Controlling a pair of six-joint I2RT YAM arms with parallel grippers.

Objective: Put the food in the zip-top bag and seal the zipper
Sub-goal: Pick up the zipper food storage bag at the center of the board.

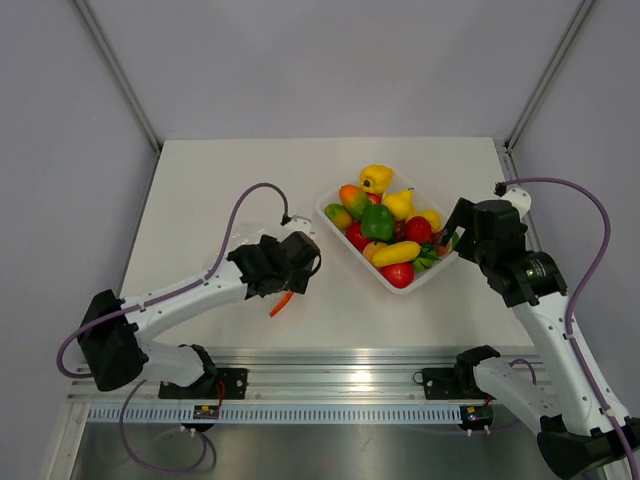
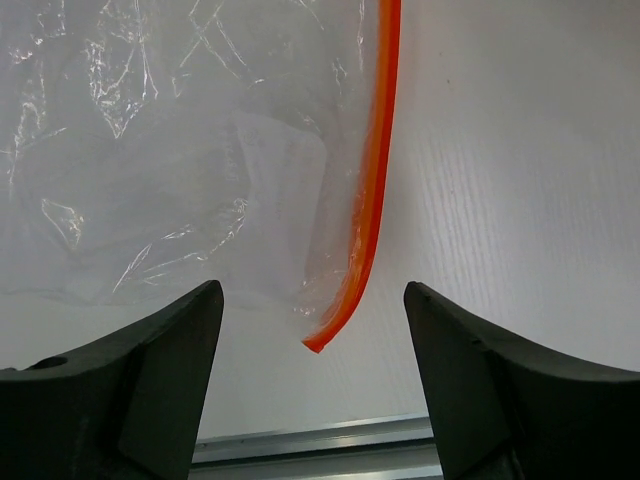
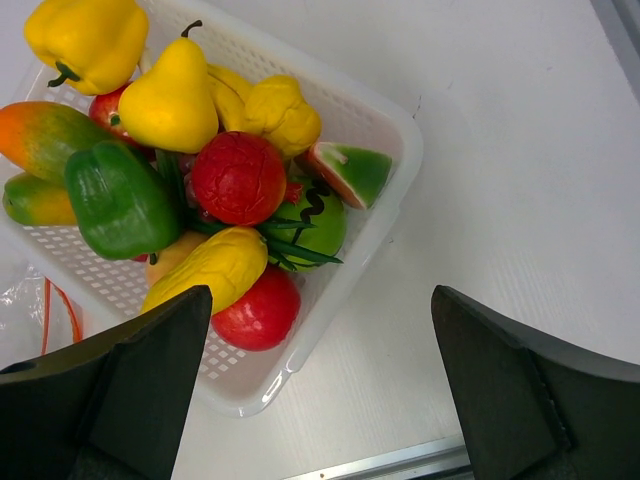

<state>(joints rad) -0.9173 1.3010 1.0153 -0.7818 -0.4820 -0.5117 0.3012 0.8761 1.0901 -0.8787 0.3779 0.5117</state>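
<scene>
Toward the worktop's (image 1: 220,180) front left, the left tool (image 2: 312,300) stands spread astride the zipper (image 2: 375,190) end of the flat bag (image 2: 180,160), gripping nothing. Further right, the food (image 3: 240,175) fills the tray (image 3: 390,130) under the spread right tool (image 3: 320,295). Nothing is bagged or sealed yet.

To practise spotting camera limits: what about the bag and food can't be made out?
Left wrist view: zip-top bag cut off top and left; zipper sealed or not, unclear.
Top view: left arm covers most of the bag.
Right wrist view: lower food buried under upper pieces.
</scene>
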